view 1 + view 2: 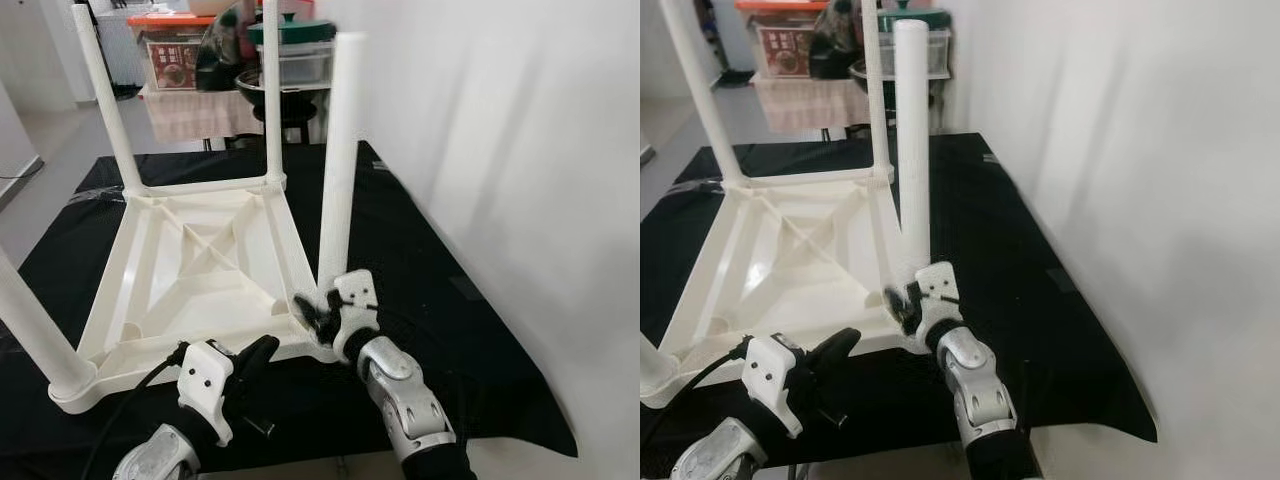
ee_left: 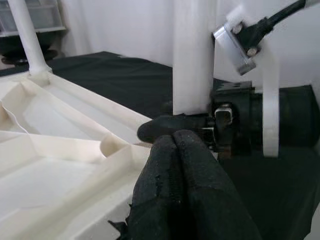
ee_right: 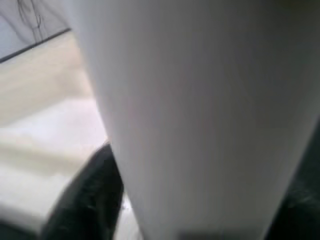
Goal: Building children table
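A white plastic children's table lies upside down on a black cloth. Its legs stand upright: two at the far corners, one at the near left, one at the near right. My right gripper is at the base of the near right leg, shut on it where it meets the corner socket; one black finger shows beside the leg. My left gripper hovers at the table's front rim, just left of that corner, its fingers pressed together with nothing between them.
A white wall runs close along the right side. Behind the table stands a cloth-covered stand with boxes, a pot and a lid. The cloth's front edge lies just past my right arm.
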Motion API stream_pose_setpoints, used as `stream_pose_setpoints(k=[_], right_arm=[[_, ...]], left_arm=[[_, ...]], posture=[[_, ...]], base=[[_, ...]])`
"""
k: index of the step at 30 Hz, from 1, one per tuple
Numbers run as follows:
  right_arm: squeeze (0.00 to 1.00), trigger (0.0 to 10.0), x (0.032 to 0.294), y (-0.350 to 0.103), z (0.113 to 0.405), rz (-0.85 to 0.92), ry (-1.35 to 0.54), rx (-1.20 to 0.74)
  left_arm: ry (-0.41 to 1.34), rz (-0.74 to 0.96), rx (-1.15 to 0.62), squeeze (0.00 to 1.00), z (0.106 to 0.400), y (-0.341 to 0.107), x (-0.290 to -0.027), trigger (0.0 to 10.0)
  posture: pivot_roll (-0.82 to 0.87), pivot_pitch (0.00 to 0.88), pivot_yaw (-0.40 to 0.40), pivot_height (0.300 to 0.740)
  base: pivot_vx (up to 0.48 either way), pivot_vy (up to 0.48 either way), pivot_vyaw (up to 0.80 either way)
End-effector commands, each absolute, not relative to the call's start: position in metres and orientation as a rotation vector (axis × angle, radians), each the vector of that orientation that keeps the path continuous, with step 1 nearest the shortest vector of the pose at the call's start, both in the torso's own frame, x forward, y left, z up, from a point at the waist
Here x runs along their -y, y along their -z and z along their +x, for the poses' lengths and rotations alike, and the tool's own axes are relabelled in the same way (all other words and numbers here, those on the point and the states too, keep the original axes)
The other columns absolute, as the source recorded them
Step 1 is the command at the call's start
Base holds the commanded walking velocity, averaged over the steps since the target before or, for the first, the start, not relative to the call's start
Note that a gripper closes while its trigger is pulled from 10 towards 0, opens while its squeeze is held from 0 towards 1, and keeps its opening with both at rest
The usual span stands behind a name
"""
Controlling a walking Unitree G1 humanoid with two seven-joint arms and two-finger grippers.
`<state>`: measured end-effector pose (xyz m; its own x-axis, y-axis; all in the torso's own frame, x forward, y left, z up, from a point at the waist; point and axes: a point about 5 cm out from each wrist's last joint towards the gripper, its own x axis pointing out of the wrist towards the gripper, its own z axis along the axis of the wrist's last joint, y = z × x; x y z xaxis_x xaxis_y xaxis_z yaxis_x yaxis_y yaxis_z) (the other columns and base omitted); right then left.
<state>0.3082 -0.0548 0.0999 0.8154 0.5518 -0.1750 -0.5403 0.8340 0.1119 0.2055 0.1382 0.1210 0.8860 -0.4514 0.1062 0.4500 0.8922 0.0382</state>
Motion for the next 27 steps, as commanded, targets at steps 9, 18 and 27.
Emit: stream_pose_setpoints(k=[9,18,27], right_arm=[[0.00,10.0,0.070,-0.153,0.330,-0.029,-1.214,-0.063],[0.00,0.0,0.075,-0.158,0.342,-0.068,-1.314,-0.113],[0.00,0.0,0.087,-0.142,0.334,-0.033,-1.370,-0.172]], left_arm=[[0.470,0.014,0.103,0.00,0.207,-0.118,-0.139,10.0],[0.458,0.021,0.113,0.00,0.208,-0.121,-0.139,10.0],[0.450,0.021,0.108,0.00,0.205,-0.120,-0.141,10.0]], posture=[[0.06,0.000,-0.036,0.740],[0.08,0.000,-0.041,0.740],[0.07,0.000,-0.033,0.740]], base=[[0.000,0.000,0.00],[0.000,0.000,0.00],[0.000,0.000,0.00]])
